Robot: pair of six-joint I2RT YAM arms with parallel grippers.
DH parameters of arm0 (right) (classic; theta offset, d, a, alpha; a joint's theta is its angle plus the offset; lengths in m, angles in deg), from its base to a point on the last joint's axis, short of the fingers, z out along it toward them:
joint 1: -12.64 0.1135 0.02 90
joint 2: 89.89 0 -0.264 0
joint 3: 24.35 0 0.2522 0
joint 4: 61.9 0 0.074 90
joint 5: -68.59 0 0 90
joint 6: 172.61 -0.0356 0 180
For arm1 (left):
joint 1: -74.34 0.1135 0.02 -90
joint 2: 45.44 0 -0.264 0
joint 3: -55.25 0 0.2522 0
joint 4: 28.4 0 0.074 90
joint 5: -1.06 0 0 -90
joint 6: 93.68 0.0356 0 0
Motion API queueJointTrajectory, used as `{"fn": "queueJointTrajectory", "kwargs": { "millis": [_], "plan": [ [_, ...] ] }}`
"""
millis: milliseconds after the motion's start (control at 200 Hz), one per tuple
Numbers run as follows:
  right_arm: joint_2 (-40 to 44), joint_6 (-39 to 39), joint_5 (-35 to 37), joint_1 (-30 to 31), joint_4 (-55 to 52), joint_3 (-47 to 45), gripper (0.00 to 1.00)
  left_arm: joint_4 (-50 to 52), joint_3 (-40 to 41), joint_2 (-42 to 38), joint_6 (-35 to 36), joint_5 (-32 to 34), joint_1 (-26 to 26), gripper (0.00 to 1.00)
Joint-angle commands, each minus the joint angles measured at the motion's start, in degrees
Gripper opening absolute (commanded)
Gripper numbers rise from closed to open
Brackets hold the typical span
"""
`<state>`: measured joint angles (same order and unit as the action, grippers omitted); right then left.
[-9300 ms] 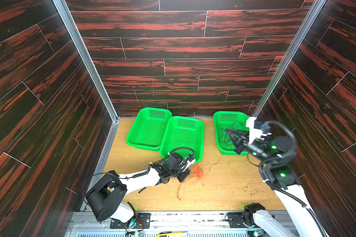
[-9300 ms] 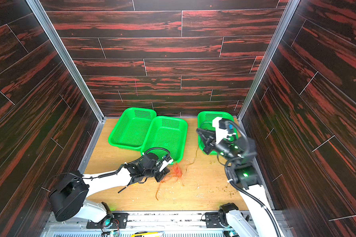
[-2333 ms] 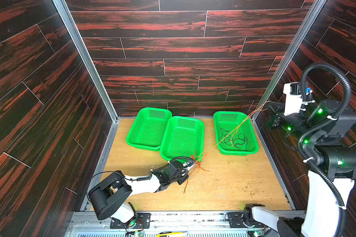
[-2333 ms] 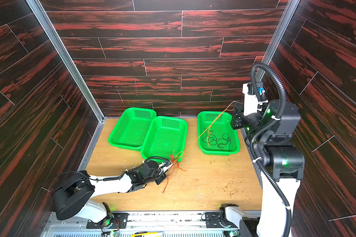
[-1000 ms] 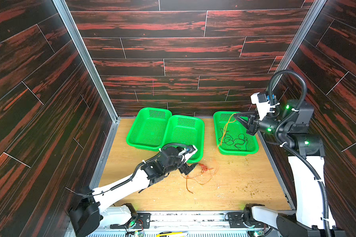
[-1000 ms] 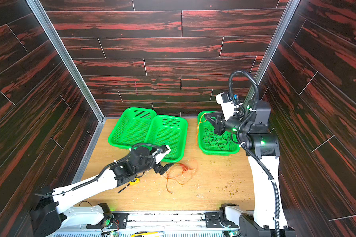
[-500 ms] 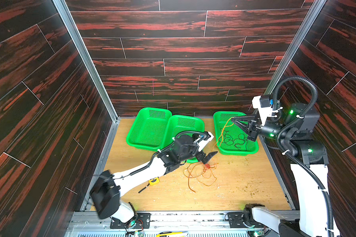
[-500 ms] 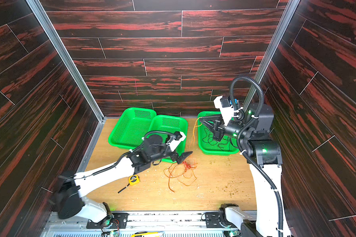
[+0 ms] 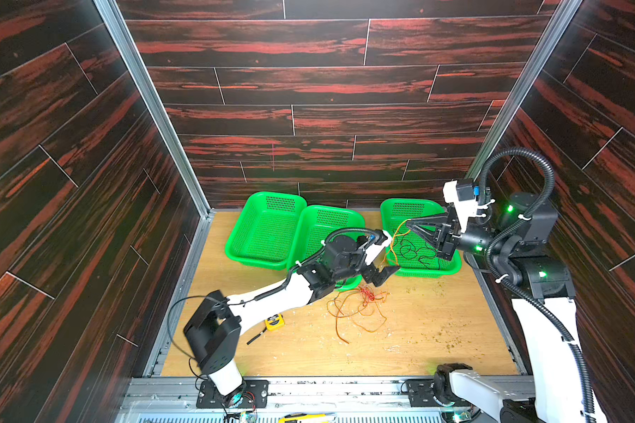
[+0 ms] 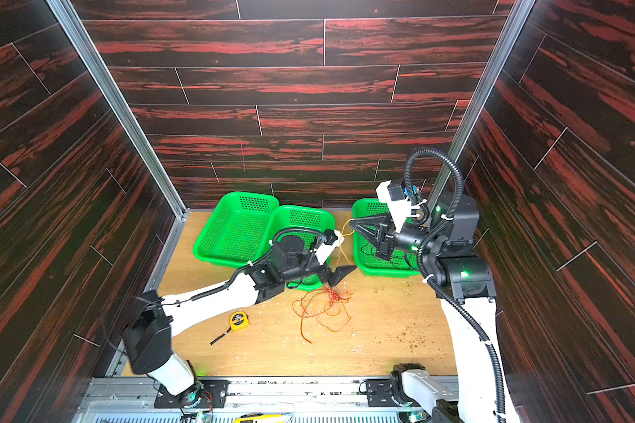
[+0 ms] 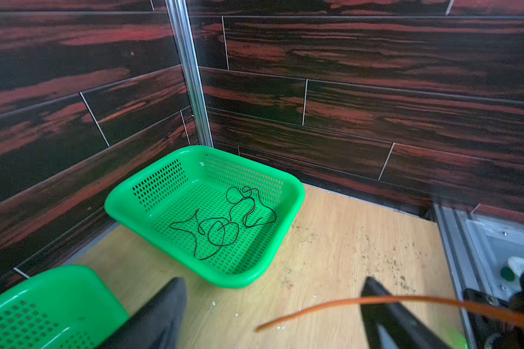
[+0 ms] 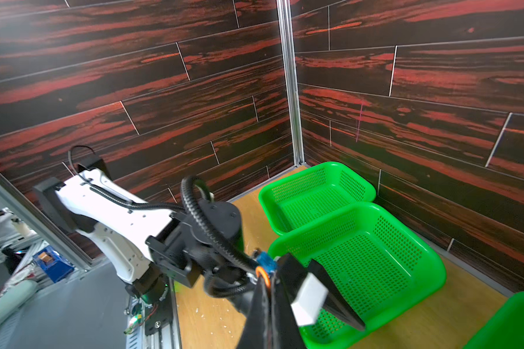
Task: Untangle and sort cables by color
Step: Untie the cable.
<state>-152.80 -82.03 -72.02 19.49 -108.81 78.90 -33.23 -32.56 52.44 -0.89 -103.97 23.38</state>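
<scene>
Pinching orange cable [image 12: 261,273], right claw [image 12: 274,281], seen in right wrist view; left wrist view shows left claw [image 11: 273,282] spread.

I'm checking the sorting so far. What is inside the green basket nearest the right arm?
A loose black cable lies on the basket floor. In both top views the right end effector, shut on an orange cable, hides part of it.
</scene>
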Motion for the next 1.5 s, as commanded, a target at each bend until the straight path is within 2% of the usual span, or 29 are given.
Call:
{"fn": "queueJointTrajectory", "kwargs": {
  "millis": [0,20,65,105,125,180,215,281,386,591,782,872,1092,1157,1232,1318,1398,1493],
  "plan": [
    [1.57,-0.95,-1.71,0.31,2.18,-0.49,0.0,-1.63,-2.77,1.61,-0.03,-2.25,0.27,0.69],
    [1.7,-0.93,-1.57,0.32,2.25,-0.65,0.0,-1.63,-3.0,1.81,-0.14,-2.76,0.3,0.62],
    [2.04,-0.86,-0.89,0.35,2.29,-0.88,0.0,-1.69,-3.46,1.96,-0.49,-3.4,0.29,0.38],
    [2.25,-0.62,0.24,0.3,2.04,-1.22,0.0,-2.03,-3.48,1.77,-0.77,-3.72,0.26,0.2],
    [2.35,-0.59,0.87,0.35,1.91,-1.4,0.0,-2.26,-3.42,1.51,-0.88,-3.76,0.3,0.14],
    [2.77,-0.54,3.16,0.33,1.4,-2.0,0.1,-2.5,-3.15,0.53,-0.77,-3.91,0.29,0.0],
    [2.86,-0.3,5.01,0.34,0.92,-2.31,0.17,-2.35,-3.08,-0.37,-0.51,-3.65,0.28,0.0],
    [2.96,-0.27,8.95,0.31,0.62,-3.7,0.35,-1.93,-3.06,-2.11,-0.09,-3.22,0.32,0.0],
    [4.1,-1.96,13.01,0.16,3.52,-7.95,0.54,-0.22,-3.68,-4.91,1.01,-2.25,0.38,0.0],
    [9.68,-6.25,18.67,-0.25,13.06,-18.67,0.75,1.47,-4.09,-10.12,1.27,0.09,0.62,0.0],
    [12.47,-8.1,24.0,-0.95,13.19,-25.66,0.81,4.02,-4.95,-14.01,2.97,1.97,0.84,0.0],
    [14.11,-8.67,24.19,-1.19,13.86,-30.09,0.81,6.39,-6.66,-14.85,4.13,2.53,0.97,0.0],
    [16.52,-9.85,15.86,-1.0,17.98,-43.09,0.82,9.52,-9.36,-15.19,5.43,2.95,1.67,0.0],
    [17.22,-11.24,12.8,-0.26,21.4,-46.71,0.95,9.69,-9.76,-15.04,4.68,3.1,1.93,0.0],
    [18.19,-11.89,11.65,3.01,26.69,-50.71,0.98,10.05,-10.61,-14.74,3.8,2.5,2.13,0.0],
    [18.01,-9.35,14.3,9.72,31.77,-53.3,0.98,9.92,-11.67,-14.21,2.55,0.81,2.11,0.0],
    [14.97,-6.83,17.11,15.25,36.07,-53.48,0.99,9.46,-12.35,-13.71,1.17,-0.59,2.12,0.0],
    [9.83,-6.7,18.67,17.41,42.34,-53.09,0.99,8.83,-12.37,-13.42,0.05,-1.02,2.16,0.0]
  ]
}}
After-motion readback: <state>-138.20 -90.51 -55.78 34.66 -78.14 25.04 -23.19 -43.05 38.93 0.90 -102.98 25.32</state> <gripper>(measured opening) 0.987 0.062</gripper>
